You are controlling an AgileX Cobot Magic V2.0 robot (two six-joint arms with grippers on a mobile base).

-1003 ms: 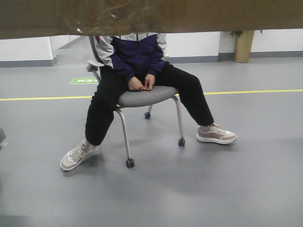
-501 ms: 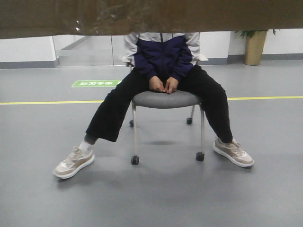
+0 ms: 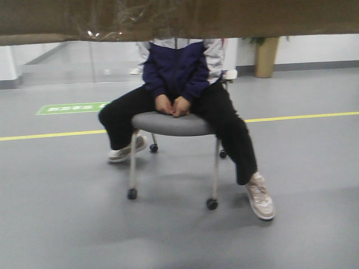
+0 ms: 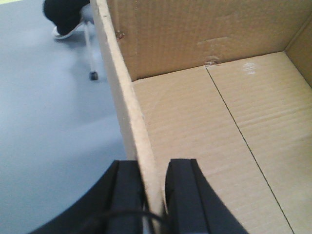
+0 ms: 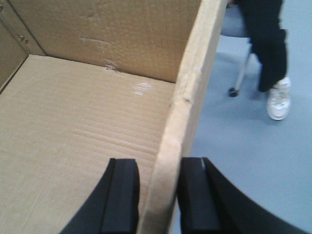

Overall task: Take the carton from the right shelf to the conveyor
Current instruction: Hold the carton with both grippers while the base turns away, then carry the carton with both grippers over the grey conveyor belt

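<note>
Cardboard spans the top edge of the front view: the carton [image 3: 179, 19], crinkled clear tape glinting along it, hangs above the grey floor [image 3: 168, 241]. Only this view shows the whole scene beyond it, with a person [image 3: 179, 73] in a dark blue jacket seated on a wheeled chair [image 3: 171, 124], a yellow line [image 3: 45, 135], a green floor sign [image 3: 70, 107] and a tan pot [image 3: 265, 56].

The wrist views show the carton's open, bare inside and the grips, both hidden from the front. The left fingers [image 4: 127, 190] pinch the carton's left wall, one outside and one inside. The right fingers [image 5: 122, 192] clamp the right wall the same way. Each wrist view catches just a shoe, a black-trousered leg and part of the chair at its outer corner.
</note>
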